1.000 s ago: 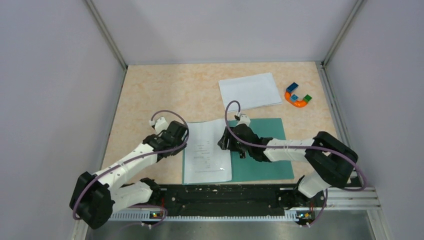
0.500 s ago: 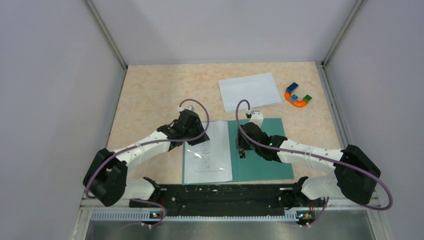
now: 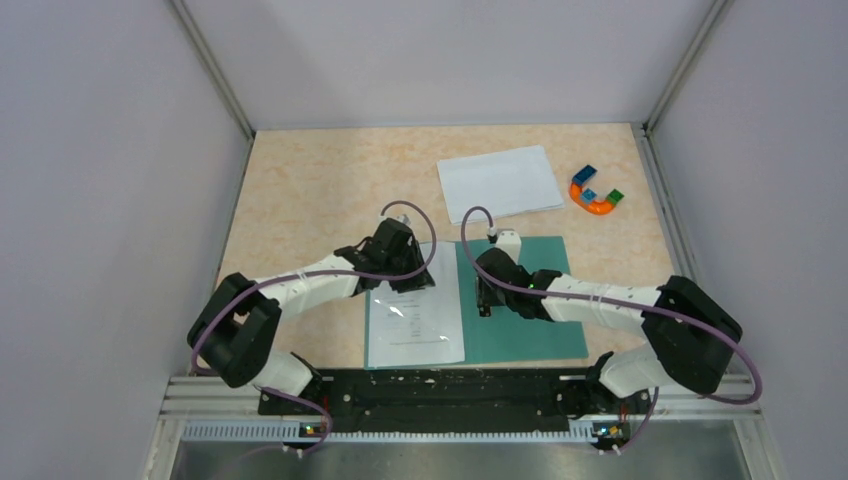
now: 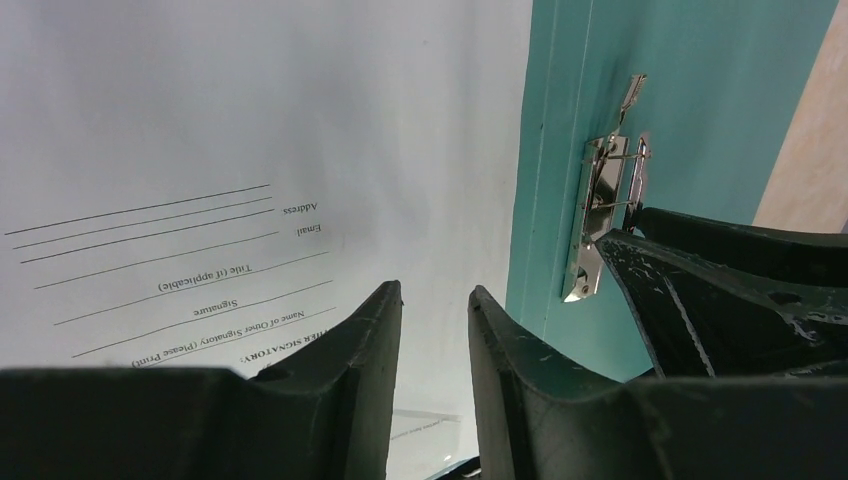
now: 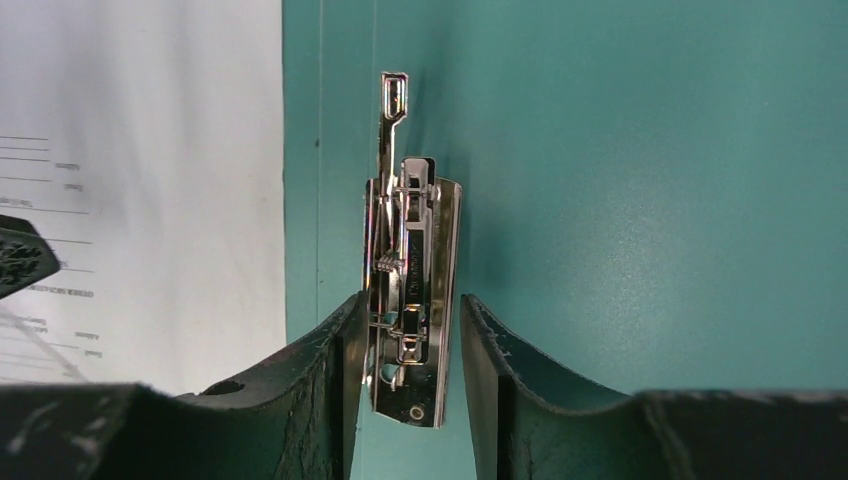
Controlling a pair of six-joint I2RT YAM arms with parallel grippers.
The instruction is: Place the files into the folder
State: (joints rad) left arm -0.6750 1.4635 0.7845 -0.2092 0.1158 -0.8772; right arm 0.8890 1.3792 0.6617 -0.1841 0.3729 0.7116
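Note:
The teal folder (image 3: 525, 320) lies open near the front edge. The printed file (image 3: 415, 318) lies on its left half. The nearly blank file (image 3: 498, 183) lies on the table behind the folder. My left gripper (image 3: 413, 276) hovers over the printed sheet's (image 4: 250, 120) upper right part, jaws narrowly open and empty (image 4: 435, 290). My right gripper (image 3: 485, 293) is at the folder's spine, jaws open (image 5: 410, 298) on either side of the metal clip (image 5: 412, 250). The left finger sits close against the clip and there is a gap on the right. The clip also shows in the left wrist view (image 4: 603, 215).
A small multicoloured horseshoe toy (image 3: 597, 192) lies at the back right, beside the blank sheet. The tabletop (image 3: 320, 190) is walled on the left, back and right. A black rail (image 3: 430, 385) runs along the front edge by the arm bases.
My left gripper has moved right, from the folder's left edge to over the printed sheet. My right gripper has moved right off the sheet to the clip at the spine.

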